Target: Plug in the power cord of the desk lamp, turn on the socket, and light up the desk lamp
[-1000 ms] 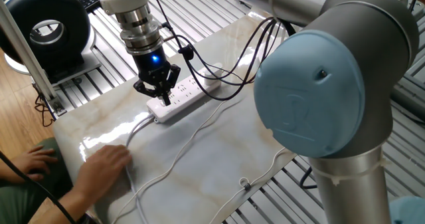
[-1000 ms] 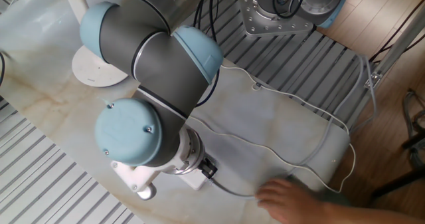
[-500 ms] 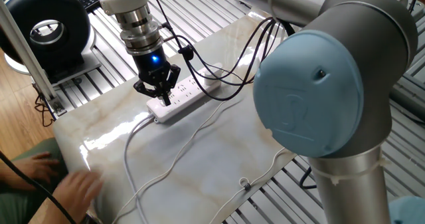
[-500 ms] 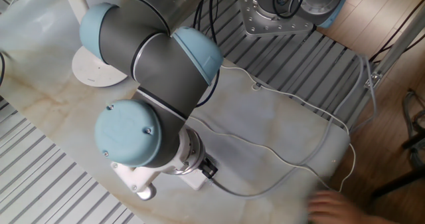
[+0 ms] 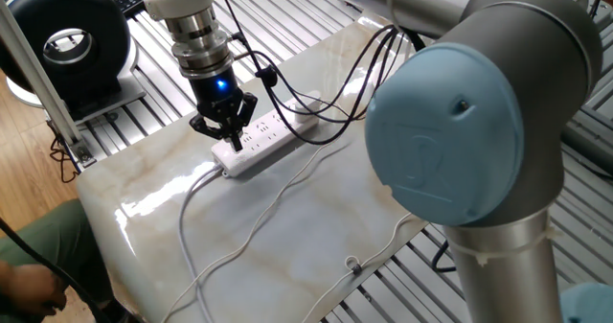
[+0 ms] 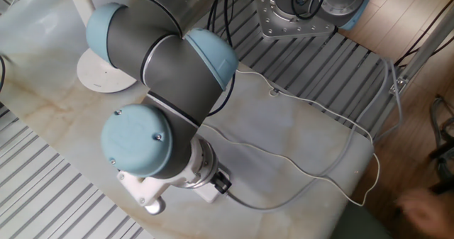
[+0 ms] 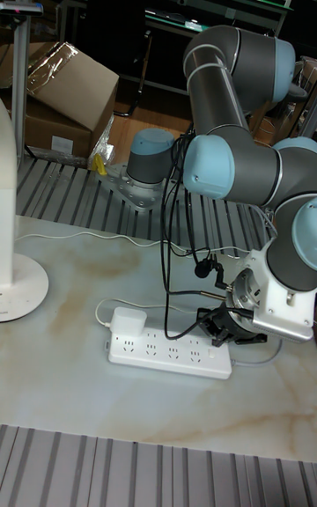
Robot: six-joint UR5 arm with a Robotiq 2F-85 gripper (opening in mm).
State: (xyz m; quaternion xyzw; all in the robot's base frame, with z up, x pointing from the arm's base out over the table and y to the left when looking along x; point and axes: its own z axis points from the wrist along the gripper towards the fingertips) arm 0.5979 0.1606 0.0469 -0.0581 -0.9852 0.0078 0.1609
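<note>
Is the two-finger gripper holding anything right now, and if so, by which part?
Nothing appears held. The black two-finger gripper points down at one end of the long white power strip, its fingertips close together with no plug or cord visible between them.

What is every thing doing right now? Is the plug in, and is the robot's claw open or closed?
Plug: pushed into the far end of the socket.
Socket: lying flat on the table; cannot tell whether it is switched on.
Lamp: standing upright; its head is out of view.
Gripper: over the socket's button end, fingers close together; cannot tell if shut.
Fan: standing off the table.
</note>
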